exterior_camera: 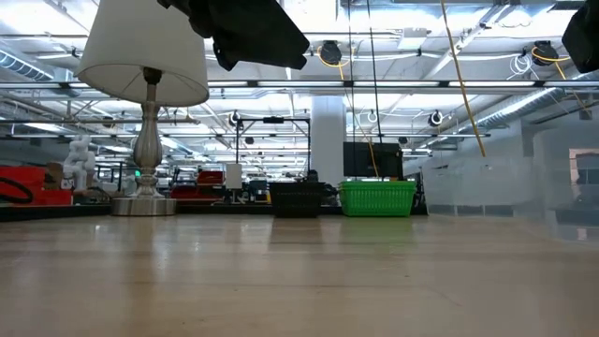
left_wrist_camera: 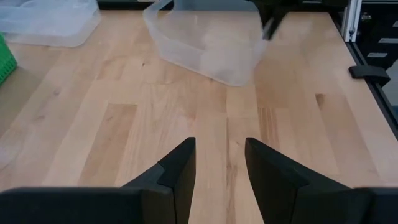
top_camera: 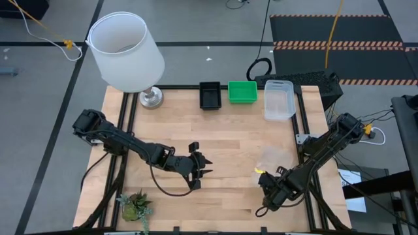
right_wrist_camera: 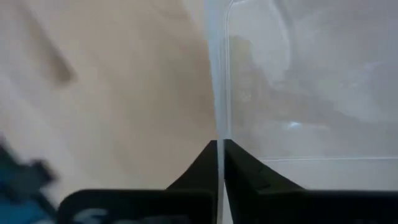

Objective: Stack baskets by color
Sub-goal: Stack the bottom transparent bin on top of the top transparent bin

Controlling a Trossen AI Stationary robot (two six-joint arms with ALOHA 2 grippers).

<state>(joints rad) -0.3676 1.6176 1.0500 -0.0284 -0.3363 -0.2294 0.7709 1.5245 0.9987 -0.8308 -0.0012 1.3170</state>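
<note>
- Fingers of the right gripper (right_wrist_camera: 220, 163) clamped thin on the wall of a clear basket (right_wrist_camera: 298, 81); the wrist view shows that wall pinched edge-on between the two dark tips.
- High view: right gripper (top_camera: 269, 175) sits toward 4 o'clock on the tabletop (top_camera: 222, 137), with the held clear basket (top_camera: 271, 158) faint just beyond it, toward the middle of the right side.
- The left wrist view shows this basket (left_wrist_camera: 205, 43) tilted, one end raised; which way its long axis runs cannot be told.
- Left gripper (top_camera: 204, 166) fingers parted and grasping nothing, bare wood between them; it hovers near the tabletop centre, a little toward 6 o'clock.
- Back row along the 12 o'clock edge: black basket (top_camera: 209, 95), green basket (top_camera: 242, 92), and a second clear basket (top_camera: 279, 99) toward 1 o'clock.
- The black and the second clear basket lie with long axes running 12 to 6; the green one runs 9 to 3. All three have their open tops up.
- Lamp (top_camera: 125, 52) with white shade at 11 o'clock; small potted plant (top_camera: 135, 205) at 7 o'clock.
- Tabletop is pale wood planking in a black frame.
- Low view looks into a large workshop hall with overhead pipes and hanging cables; green basket (exterior_camera: 377, 197) and black basket (exterior_camera: 297, 198) stand side by side on the far edge.
</note>
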